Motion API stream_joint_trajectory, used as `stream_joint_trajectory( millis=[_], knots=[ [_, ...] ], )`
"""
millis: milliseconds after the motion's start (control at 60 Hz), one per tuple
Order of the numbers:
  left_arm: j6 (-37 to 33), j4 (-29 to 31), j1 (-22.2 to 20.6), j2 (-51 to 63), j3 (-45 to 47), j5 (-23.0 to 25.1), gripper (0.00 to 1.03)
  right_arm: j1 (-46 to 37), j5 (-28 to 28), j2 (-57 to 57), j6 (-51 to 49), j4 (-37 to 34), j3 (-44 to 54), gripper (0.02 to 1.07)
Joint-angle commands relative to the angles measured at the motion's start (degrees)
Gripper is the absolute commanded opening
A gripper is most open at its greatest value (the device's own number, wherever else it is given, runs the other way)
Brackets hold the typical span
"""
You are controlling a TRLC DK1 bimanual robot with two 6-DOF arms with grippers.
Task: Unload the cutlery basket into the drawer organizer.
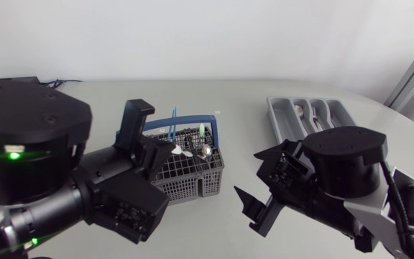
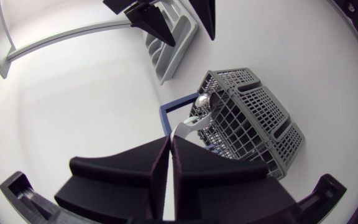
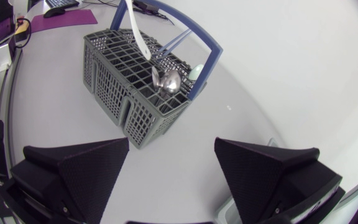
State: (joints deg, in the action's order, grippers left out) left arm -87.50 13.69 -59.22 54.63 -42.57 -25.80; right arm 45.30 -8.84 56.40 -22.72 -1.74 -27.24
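White utensil (image 2: 186,128) in left claw (image 2: 170,140)

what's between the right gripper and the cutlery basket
Only bare table: in the right wrist view nothing lies between the open right gripper and the cutlery basket. The head view agrees.

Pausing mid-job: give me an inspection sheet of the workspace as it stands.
Surface: pale grey tabletop, matte.
Job's things: grey mesh cutlery basket with blue handle holding metal spoons; grey plastic drawer organizer with some cutlery in it.
Clutter: black device with cables, keyboard, mouse, purple mat and tiny specks.
Grippers: left gripper shut on a white utensil whose other end is free above the basket; right gripper open above the table, beside the basket.
Cables: black cable along the right arm.
Surroundings: white wall behind the table.
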Motion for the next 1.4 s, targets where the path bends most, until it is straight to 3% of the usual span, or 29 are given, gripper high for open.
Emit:
stream_joint_trajectory(
  millis=[0,133,583,900,1100,1133,1383],
  knots=[
    [-1.35,0.63,-0.81,-1.19,-2.70,-0.39,0.08,0.49,-0.30,-0.85,0.31,-0.20,1.49,1.01],
    [3.66,0.81,-1.16,0.74,-4.63,0.31,0.08,0.49,-0.30,-1.56,0.57,-0.20,1.32,1.01],
    [38.99,5.55,-0.28,18.32,-19.40,4.88,0.10,0.49,-4.52,-12.02,0.92,-0.28,0.53,1.00],
    [59.91,16.45,6.14,27.72,-35.48,17.01,0.11,1.55,-8.30,-12.10,1.27,5.25,-0.62,0.89],
    [67.20,21.73,9.21,31.68,-40.93,24.22,0.11,2.34,-12.34,-9.38,-0.83,10.61,-0.53,0.86],
    [68.43,22.52,9.74,32.47,-41.81,25.27,0.11,2.51,-12.43,-8.41,-1.10,11.49,-0.44,0.80],
    [72.65,25.15,11.32,35.10,-45.24,29.58,0.11,5.68,-17.00,-5.25,-4.97,18.17,1.32,0.63]
  ],
)
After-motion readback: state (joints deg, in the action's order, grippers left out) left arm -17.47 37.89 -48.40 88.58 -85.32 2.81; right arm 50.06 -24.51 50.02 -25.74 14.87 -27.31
